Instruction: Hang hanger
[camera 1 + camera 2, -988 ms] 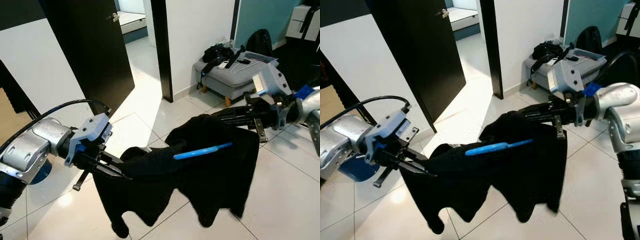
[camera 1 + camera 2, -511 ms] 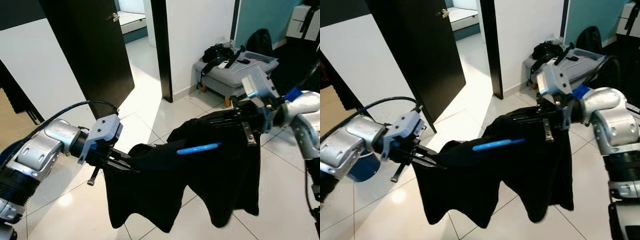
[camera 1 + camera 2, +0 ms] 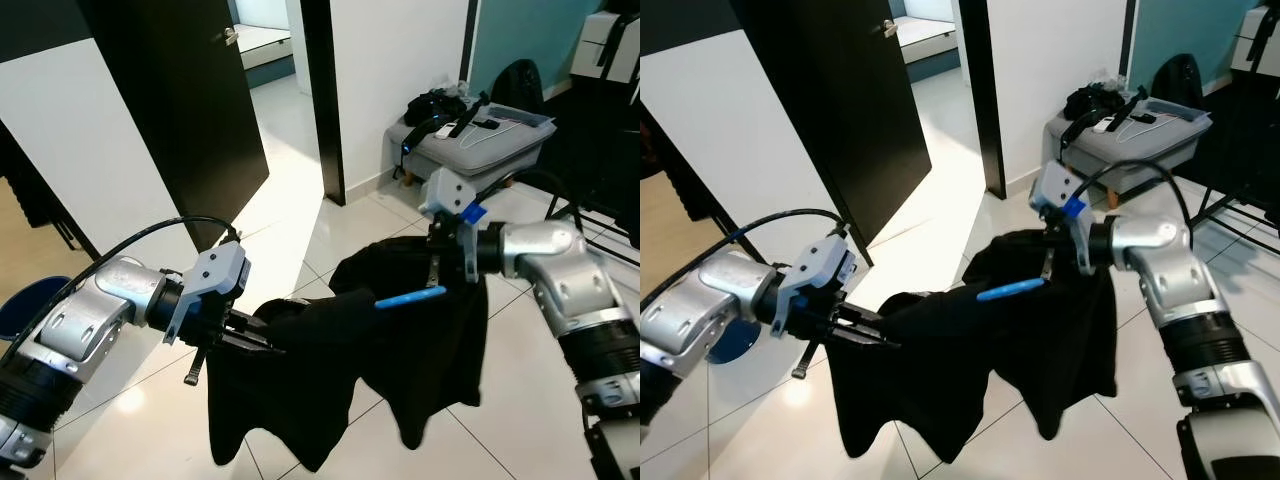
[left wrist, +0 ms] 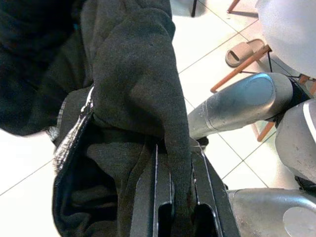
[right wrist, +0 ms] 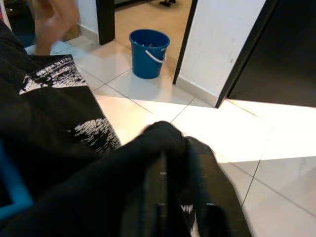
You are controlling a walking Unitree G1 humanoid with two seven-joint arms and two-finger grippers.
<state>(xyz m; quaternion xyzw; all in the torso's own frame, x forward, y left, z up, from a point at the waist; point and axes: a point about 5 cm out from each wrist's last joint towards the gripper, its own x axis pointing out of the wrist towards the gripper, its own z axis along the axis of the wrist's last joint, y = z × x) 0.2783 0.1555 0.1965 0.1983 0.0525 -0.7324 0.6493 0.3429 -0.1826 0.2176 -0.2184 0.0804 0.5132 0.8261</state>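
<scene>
**Two grippers, one black garment held up**

Two grippers hold a black garment [image 3: 340, 370] above the tiled floor [image 3: 300, 230], its hem hanging free. Open floor lies ahead; a dark door [image 3: 170, 100] stands far left, a grey stool [image 3: 470, 150] far right. The blue hanger [image 3: 410, 297] is lodged in the cloth near the right gripper [image 3: 436, 270]. The left gripper [image 3: 262, 345] is clamped on a fold, forearm level. The right gripper is closed on the collar, elbow bent.

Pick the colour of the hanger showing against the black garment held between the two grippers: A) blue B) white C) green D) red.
A: a bright blue bar of the hanger shows against the black garment, near the right gripper.
</scene>
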